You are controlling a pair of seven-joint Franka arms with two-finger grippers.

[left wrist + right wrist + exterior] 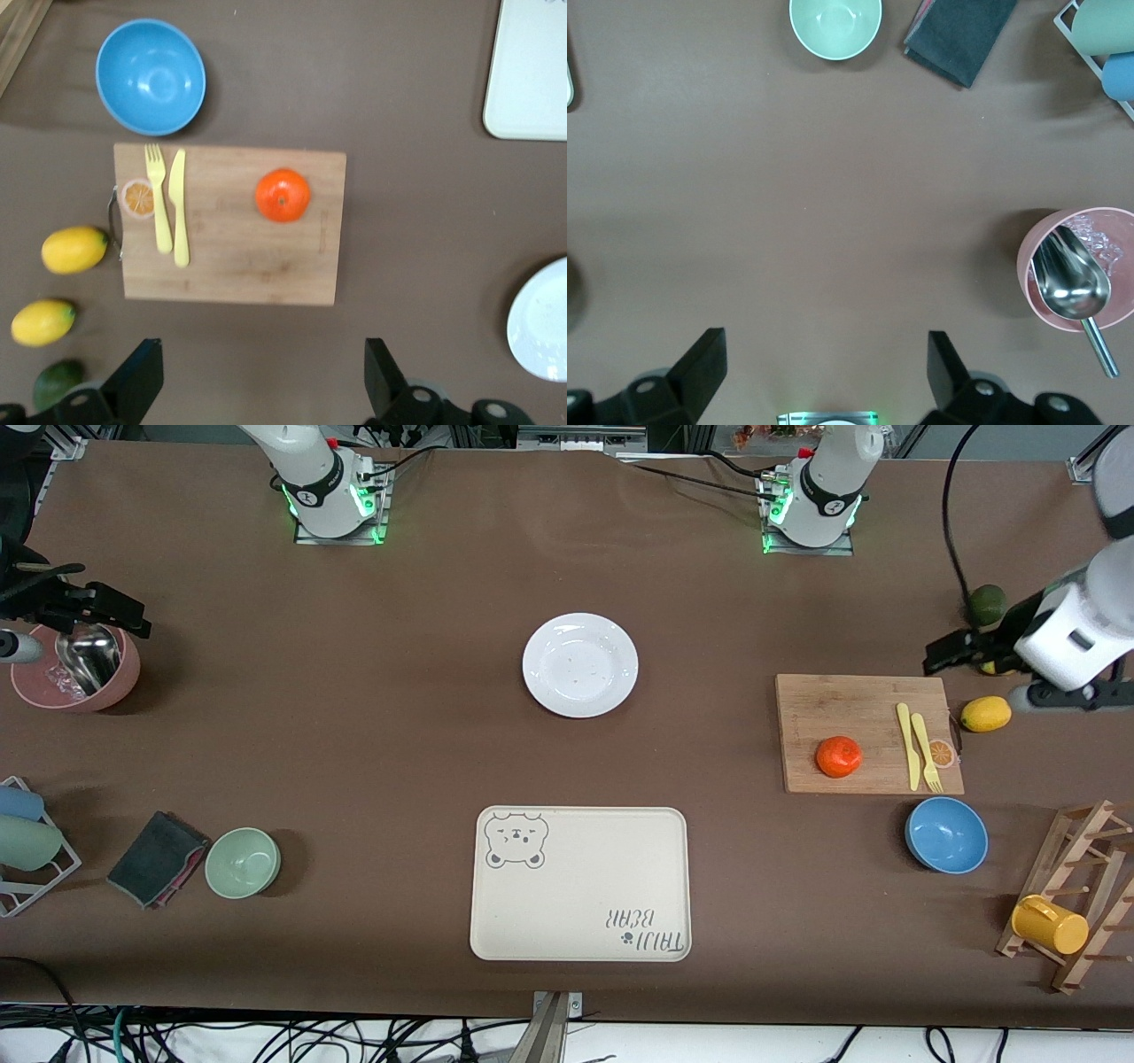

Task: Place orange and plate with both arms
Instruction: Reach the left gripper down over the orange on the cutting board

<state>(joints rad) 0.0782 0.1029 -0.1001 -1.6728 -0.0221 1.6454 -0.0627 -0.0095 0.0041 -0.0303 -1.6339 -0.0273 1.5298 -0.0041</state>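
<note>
Front view showed the orange (pixel 838 756) on the cutting board (pixel 850 700) near the left arm's edge of the surface, the plate (pixel 580 664) mid-surface, both the left hand (pixel 952 651) and right hand (pixel 97 607) wide and empty, so the round fruit could roll off if pinched off-centre.

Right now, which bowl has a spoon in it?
The pink bowl at the right arm's end holds a metal scoop; the green bowl and blue bowl are empty.

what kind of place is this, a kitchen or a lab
Most likely a robotics lab with a mock kitchen setup. Two arms are bolted to a table covered in brown cloth, loose cables hang along its edge, and kitchen props are spread out: a white plate, a cutting board with an orange, bowls and a tray.
</note>
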